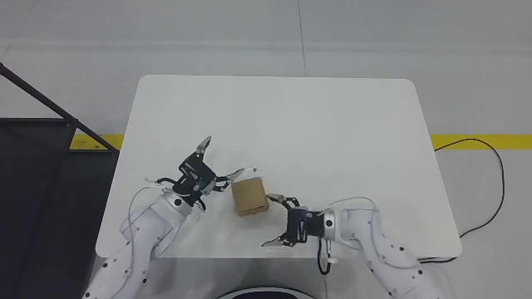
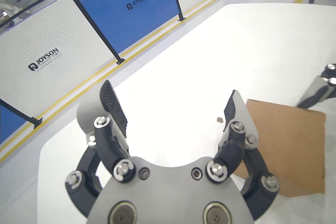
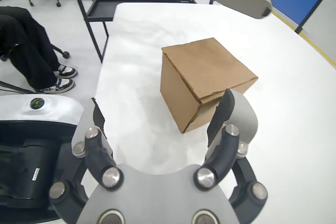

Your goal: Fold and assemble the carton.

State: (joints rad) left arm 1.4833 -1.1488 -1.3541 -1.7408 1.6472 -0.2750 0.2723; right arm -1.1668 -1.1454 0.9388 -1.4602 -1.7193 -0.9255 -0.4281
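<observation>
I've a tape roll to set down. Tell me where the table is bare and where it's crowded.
Bare: the whole far half of the table, from the carton to the far edge, and the right side beyond the right gripper. Crowded: the near edge, where the carton sits between the open left gripper and the right one.

Brown carton [image 1: 248, 197] near table [image 1: 332, 116] robot-side edge, between left gripper [image 1: 226, 158] and right gripper [image 1: 273, 220]; fingers [image 1: 204, 144] spread.

I see small brown cube carton [image 3: 207, 70]: matt cardboard | white rounded table [image 1: 332, 124]: smooth, matt | left gripper [image 2: 169, 88]: black ribbed pads [image 2: 114, 107].
</observation>
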